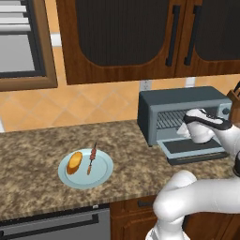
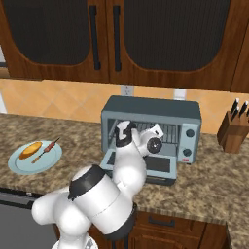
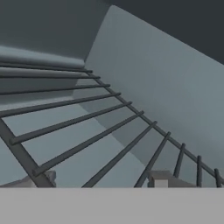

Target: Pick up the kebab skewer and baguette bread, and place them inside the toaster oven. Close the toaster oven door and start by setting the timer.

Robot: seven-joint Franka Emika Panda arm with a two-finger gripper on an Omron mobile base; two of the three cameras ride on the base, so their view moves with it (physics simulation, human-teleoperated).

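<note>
The toaster oven (image 1: 183,98) (image 2: 151,107) stands on the counter with its door (image 1: 194,150) (image 2: 163,166) folded down flat. My gripper (image 3: 101,181) is at the mouth of the cavity, open, with nothing between its fingertips, right over the wire rack (image 3: 87,127). The white hand (image 1: 201,124) hovers above the lowered door. Far to the left, the kebab skewer (image 1: 92,159) (image 2: 46,150) and the baguette bread (image 1: 74,162) (image 2: 30,150) lie side by side on a pale blue plate (image 1: 104,174) (image 2: 54,159), well apart from the gripper.
A wooden knife block (image 2: 233,129) stands right of the oven. Round knobs (image 2: 189,132) run down the oven's right side. Dark wood cabinets hang above. Bare granite counter (image 1: 136,159) lies between plate and oven.
</note>
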